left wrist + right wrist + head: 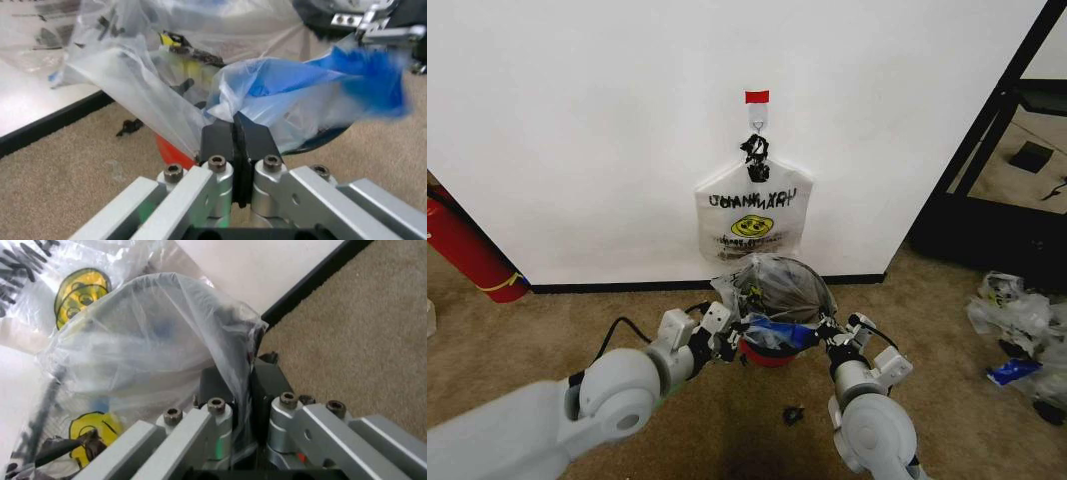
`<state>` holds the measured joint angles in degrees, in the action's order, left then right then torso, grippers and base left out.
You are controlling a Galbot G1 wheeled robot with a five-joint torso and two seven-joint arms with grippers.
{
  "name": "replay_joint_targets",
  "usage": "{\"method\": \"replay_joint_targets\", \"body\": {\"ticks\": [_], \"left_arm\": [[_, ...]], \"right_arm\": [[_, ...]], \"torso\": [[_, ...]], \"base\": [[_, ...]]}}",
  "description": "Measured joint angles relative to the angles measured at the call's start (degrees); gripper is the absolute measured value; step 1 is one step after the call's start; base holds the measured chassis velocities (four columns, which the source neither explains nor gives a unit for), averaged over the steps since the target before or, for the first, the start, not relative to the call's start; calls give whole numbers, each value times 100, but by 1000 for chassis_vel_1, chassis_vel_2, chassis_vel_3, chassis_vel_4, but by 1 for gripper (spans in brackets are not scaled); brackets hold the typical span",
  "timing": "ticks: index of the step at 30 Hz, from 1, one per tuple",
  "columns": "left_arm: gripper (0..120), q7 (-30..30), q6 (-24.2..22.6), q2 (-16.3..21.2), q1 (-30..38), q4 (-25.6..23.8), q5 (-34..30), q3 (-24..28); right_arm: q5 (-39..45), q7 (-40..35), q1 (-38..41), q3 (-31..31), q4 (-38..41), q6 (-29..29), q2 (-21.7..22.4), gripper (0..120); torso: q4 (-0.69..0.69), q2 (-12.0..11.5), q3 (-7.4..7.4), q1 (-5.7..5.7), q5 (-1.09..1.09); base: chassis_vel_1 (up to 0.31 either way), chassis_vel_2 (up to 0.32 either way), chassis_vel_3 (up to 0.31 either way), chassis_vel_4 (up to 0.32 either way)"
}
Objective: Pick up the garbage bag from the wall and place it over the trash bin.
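Observation:
The garbage bag (779,283), see-through with blue patches, is draped over the trash bin, whose red base (767,353) shows under it. The black mesh shows dimly through the film. My left gripper (730,335) is shut on the bag's edge at the bin's left side; its fingers (220,140) pinch the film beside a blue patch (313,75). On the bin's right side my right gripper (835,335) is shut on the bag, the film (153,340) running between its fingers (263,385). Behind the bin stands the white wall (577,120) with its hook (756,122) and red tape (756,96).
A second white smiley bag (752,215) hangs from the hook above the bin. A red cylinder (467,250) leans at the left. A heap of plastic wrappers (1017,320) lies at the right by a black frame (987,130). A small black scrap (792,413) lies on the carpet.

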<state>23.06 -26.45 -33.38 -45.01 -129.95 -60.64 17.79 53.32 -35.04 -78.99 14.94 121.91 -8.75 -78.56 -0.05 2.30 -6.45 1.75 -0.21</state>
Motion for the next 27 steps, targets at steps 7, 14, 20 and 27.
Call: {"method": "replay_joint_targets", "body": {"ticks": [7,14,20,27], "left_arm": [[0,-46,125,-5,-740,-130,224,-551],[0,-226,333,-233,-1498,-87,780,-714],[0,-380,594,-566,-1390,437,1311,-196],[0,-464,840,-926,-1001,1149,1694,207]], "right_arm": [[244,-215,113,140,-40,-37,-10,2],[497,-382,139,226,-6,-93,-5,2],[660,-434,70,192,196,-208,-22,2],[745,-501,21,210,339,-239,2,2]], "torso": [[0,0,0,0,0],[2,0,0,0,2],[1,0,0,0,0],[-1,0,-1,0,0]], "base": [[0,0,0,0],[0,0,0,0],[0,0,0,0],[0,0,0,0]]}}
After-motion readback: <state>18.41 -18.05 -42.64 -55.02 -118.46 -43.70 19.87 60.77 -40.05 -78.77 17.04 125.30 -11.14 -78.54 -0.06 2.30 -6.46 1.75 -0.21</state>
